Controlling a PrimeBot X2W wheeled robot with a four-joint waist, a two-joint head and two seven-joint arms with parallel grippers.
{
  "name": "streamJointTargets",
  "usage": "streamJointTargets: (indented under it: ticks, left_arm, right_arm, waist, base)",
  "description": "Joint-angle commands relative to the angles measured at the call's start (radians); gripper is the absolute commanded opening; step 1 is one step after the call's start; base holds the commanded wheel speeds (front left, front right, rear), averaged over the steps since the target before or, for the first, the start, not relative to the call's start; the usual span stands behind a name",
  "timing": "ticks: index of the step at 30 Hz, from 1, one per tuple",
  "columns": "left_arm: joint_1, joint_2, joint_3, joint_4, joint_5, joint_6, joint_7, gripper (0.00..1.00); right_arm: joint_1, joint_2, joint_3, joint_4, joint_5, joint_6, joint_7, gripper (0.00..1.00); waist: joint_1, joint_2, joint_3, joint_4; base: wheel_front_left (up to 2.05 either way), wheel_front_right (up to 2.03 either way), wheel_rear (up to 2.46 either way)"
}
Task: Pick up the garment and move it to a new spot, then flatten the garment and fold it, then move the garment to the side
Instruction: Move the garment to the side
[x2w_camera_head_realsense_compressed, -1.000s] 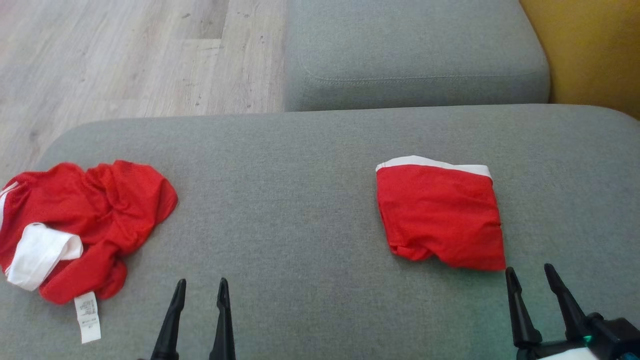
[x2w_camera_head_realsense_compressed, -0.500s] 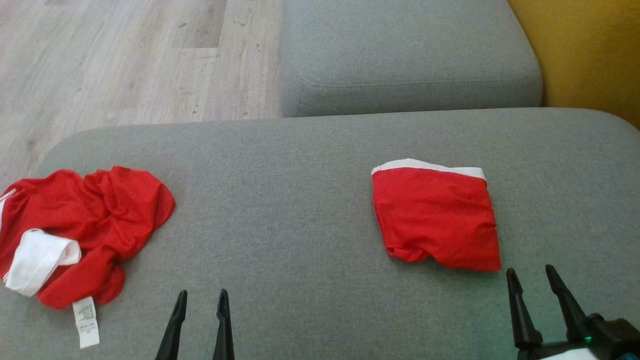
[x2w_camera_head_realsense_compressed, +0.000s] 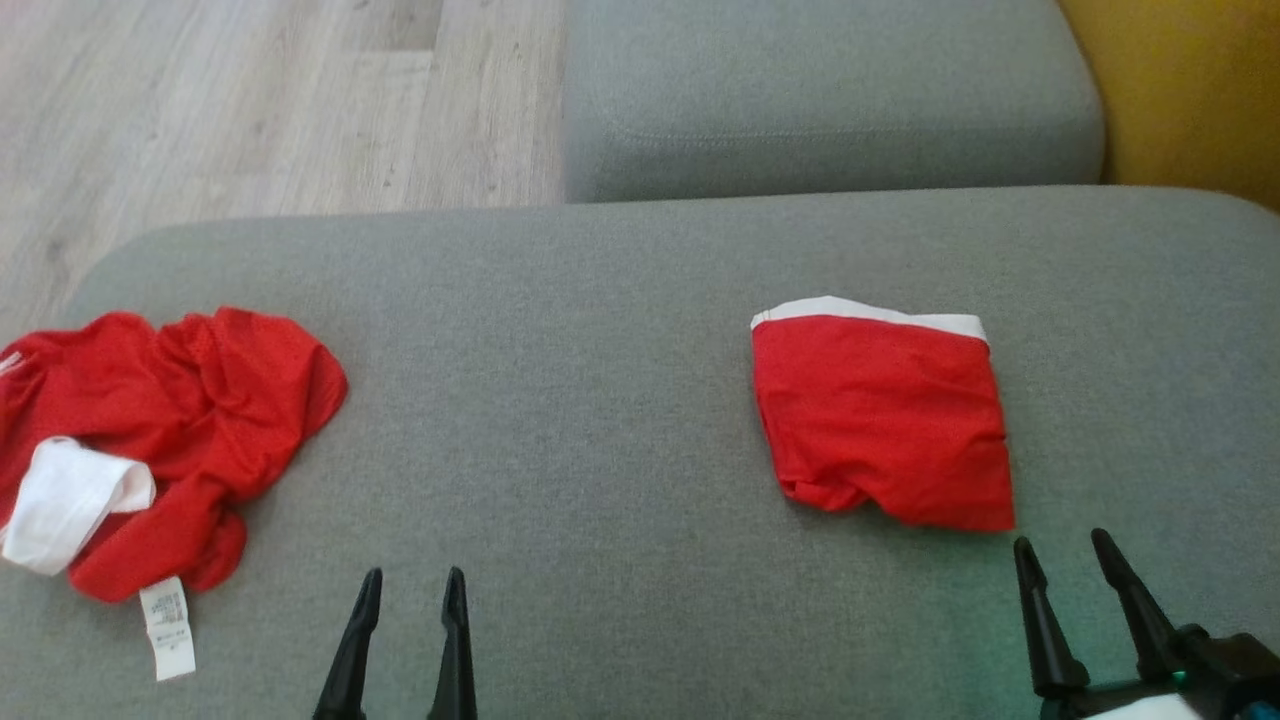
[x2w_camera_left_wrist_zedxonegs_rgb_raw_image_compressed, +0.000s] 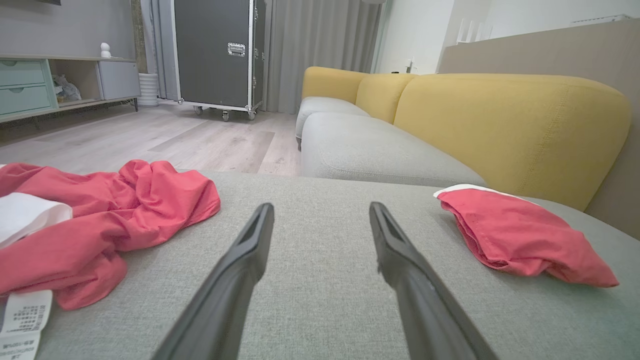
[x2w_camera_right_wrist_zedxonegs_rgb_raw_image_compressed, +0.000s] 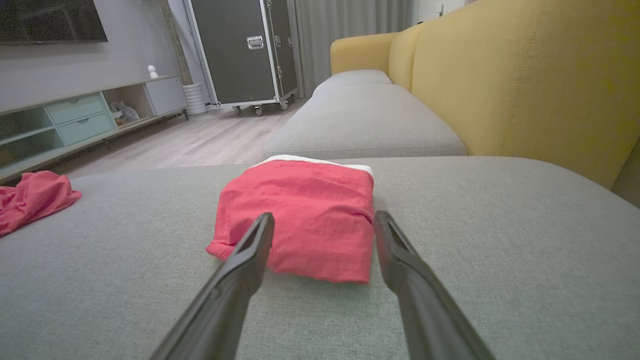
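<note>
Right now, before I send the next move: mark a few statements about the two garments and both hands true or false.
1. The folded garment lies on the grey cushion, just ahead of the right hand. True.
2. The left hand is clamped on the crumpled garment. False: it is open and holds nothing; that garment lies off to its left.
3. A white label sticks out of the crumpled garment. True.
4. The right hand is shut. False: its fingers stand apart, with nothing between them.
5. The crumpled garment lies on the wooden floor. False: it lies on the cushion.
</note>
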Motion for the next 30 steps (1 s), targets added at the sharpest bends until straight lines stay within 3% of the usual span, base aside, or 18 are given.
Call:
streamJointTargets:
  ticks: [1,9,17,23,24,25,26,30]
  left_arm:
    - [-0.062,-0.006,0.020,-0.041,0.006,-0.004,-0.005,1.00]
    - [-0.116,-0.006,-0.015,-0.068,0.006,0.000,-0.005,1.00]
    - [-0.192,-0.006,-0.051,-0.083,0.010,0.008,-0.005,1.00]
    - [-0.233,-0.006,-0.058,-0.076,0.014,0.013,-0.005,1.00]
    - [-0.237,-0.006,-0.059,-0.076,0.013,0.015,-0.005,1.00]
    - [-0.241,-0.006,-0.061,-0.075,0.013,0.018,-0.005,1.00]
    - [-0.245,-0.006,-0.062,-0.075,0.013,0.020,-0.005,1.00]
    - [-0.260,-0.006,-0.064,-0.079,0.011,0.027,-0.005,1.00]
  right_arm:
    - [-0.047,-0.036,0.015,-0.019,0.007,-0.001,-0.012,1.00]
    - [-0.185,-0.121,0.014,0.131,0.091,-0.001,-0.003,1.00]
    - [-0.406,-0.214,0.023,0.298,0.247,-0.001,0.131,1.00]
    - [-0.500,-0.243,0.124,0.374,0.378,-0.001,0.267,1.00]
    - [-0.507,-0.248,0.149,0.381,0.401,-0.001,0.291,0.73]
    - [-0.513,-0.256,0.167,0.391,0.420,-0.001,0.309,0.15]
    - [-0.520,-0.266,0.183,0.397,0.431,-0.001,0.318,0.00]
    - [-0.553,-0.306,0.202,0.401,0.465,-0.001,0.295,0.00]
  waist:
    - [-0.0001,-0.0001,0.018,0.005]
    - [-0.0001,-0.0001,0.091,0.021]
    - [-0.0001,-0.0001,0.185,0.044]
    - [-0.0001,-0.0001,0.234,0.057]
    - [-0.0001,-0.0001,0.240,0.058]
    - [-0.0001,-0.0001,0.245,0.057]
    - [-0.0001,-0.0001,0.250,0.056]
    - [-0.0001,-0.0001,0.273,0.042]
  base:
    - [0.00,0.00,0.00]
    - [0.00,0.00,0.00]
    - [0.00,0.00,0.00]
    - [0.00,0.00,0.00]
    - [0.00,0.00,0.00]
    - [0.00,0.00,0.00]
    - [0.00,0.00,0.00]
    - [0.00,0.00,0.00]
